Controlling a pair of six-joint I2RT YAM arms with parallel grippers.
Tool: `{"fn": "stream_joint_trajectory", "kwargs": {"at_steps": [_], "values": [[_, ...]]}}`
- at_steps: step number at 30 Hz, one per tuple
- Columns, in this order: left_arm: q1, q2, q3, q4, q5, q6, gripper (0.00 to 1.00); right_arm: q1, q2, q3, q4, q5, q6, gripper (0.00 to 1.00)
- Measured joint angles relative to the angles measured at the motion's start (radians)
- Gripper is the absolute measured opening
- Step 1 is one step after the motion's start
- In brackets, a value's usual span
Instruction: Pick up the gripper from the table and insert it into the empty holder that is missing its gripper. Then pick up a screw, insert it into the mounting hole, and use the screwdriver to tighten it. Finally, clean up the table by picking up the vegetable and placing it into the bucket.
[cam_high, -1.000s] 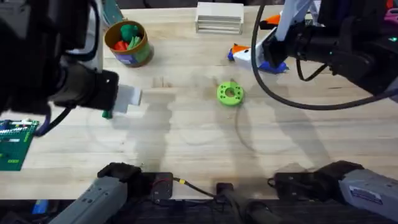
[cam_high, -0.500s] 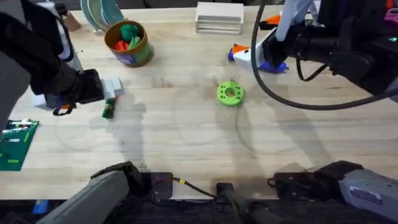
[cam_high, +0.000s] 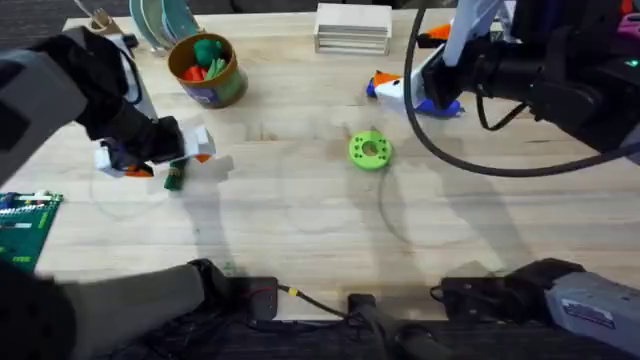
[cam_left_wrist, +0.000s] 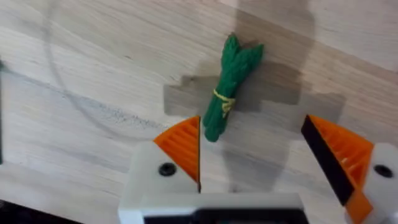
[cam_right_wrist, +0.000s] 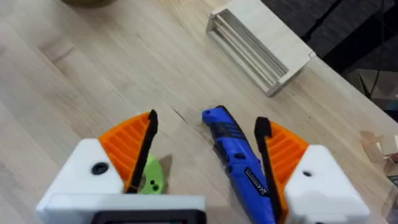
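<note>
While the left tool hangs spread over the vegetable, one pad just beside the stalk's end, risk is off-centre closing; the bundle could roll or be nudged aside on the bench; right tool, far right, gapes around the screwdriver, not clamped. Count: one vegetable, one screwdriver, one bucket far left holding toys, one green ring mid-bench.

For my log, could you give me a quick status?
Left gripper open over vegetable, not gripping. Right gripper open around screwdriver. Bucket holds toys.
</note>
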Motion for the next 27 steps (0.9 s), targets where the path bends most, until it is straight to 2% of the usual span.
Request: {"fn": "stream_joint_trajectory", "kwargs": {"at_steps": [9,15,16,19,24,27], "values": [[0.048,0.176,0.001,0.039,0.021,0.009,0.993,0.0,0.0,0.0,0.0,0.0,0.0,0.991],[0.057,0.18,0.003,0.044,0.036,0.018,0.989,0.0,0.0,0.0,-0.001,0.0,0.0,0.99],[0.057,0.18,0.003,0.044,0.038,0.018,0.962,0.0,0.0,0.0,-0.001,0.0,0.0,0.99],[0.057,0.183,0.003,0.044,0.06,0.021,0.797,0.0,0.0,0.0,-0.011,0.0,0.0,0.991],[0.056,0.188,0.01,0.053,0.07,0.018,0.374,0.0,0.0,0.0,-0.055,0.0,0.0,0.991],[0.057,0.2,0.032,0.043,0.058,0.019,0.051,0.0,0.0,0.0,-0.079,0.0,0.0,0.992]]}}
